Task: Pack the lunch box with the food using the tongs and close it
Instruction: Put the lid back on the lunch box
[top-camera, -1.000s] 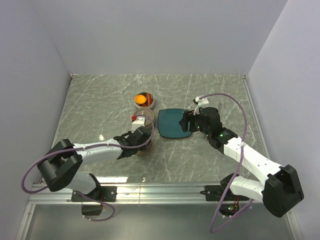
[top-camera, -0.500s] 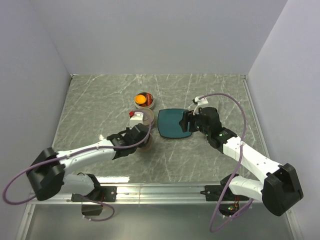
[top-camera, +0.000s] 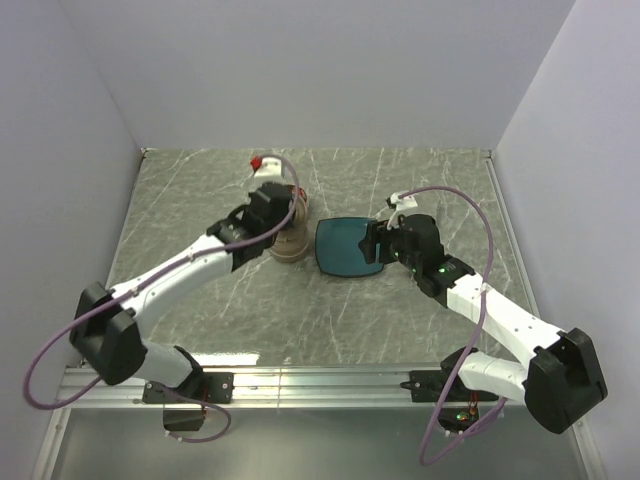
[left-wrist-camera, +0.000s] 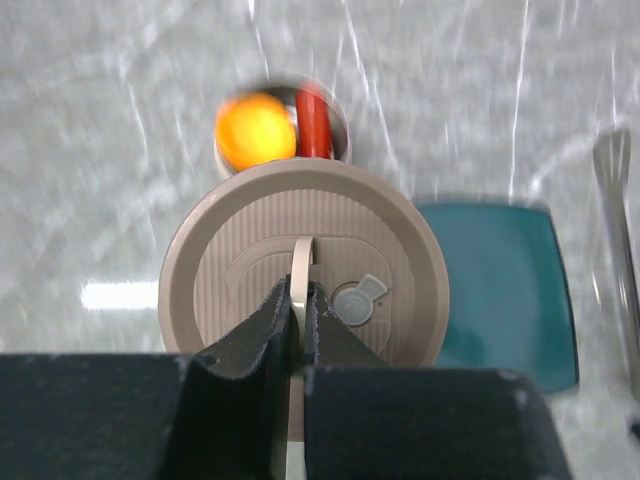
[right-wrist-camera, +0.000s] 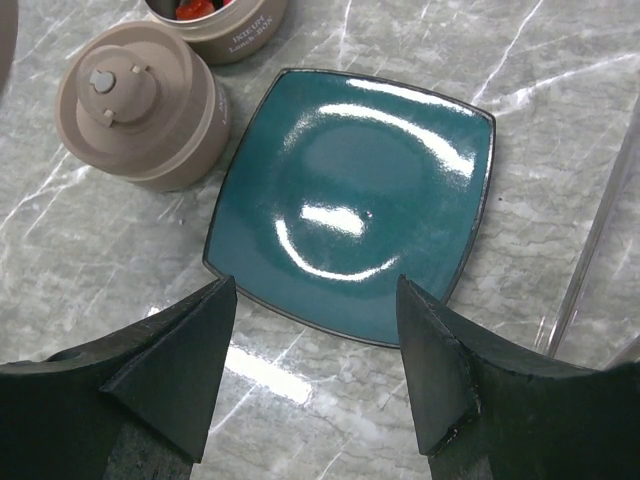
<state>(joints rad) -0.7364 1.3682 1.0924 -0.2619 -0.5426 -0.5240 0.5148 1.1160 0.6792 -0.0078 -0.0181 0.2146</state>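
On the worktop (top-camera: 420, 190), the main change is in the left arm. A second ago its hand was low, near the front middle. Now it has travelled toward the back edge and carries the lid (left-wrist-camera: 250, 260) with it.

The plate (right-wrist-camera: 350, 190) sits a little right of the middle and is bare. The right hand (right-wrist-camera: 312, 300) hovers over its right edge as before, with its fingers wide apart and nothing between them.

The left hand (left-wrist-camera: 297, 295) is pinched almost fully closed on the thin strap (left-wrist-camera: 300, 260) at the centre of the lid. The lid hangs just in front of the open lunch box (right-wrist-camera: 245, 30) and does not yet cover it.

A tan piece (right-wrist-camera: 135, 110) with a knob stands just beside the left edge of the plate. We cannot tell what it is for. The tongs (left-wrist-camera: 615, 190) lie to the right of the plate, and no hand holds them.

Inside the lunch box we see the ball (left-wrist-camera: 255, 130) and a sausage (left-wrist-camera: 313, 120). We do not see the other food.

We judge that the packing is finished and the closing has begun. The lid must now be centred and lowered, and on such a strap it may tilt.
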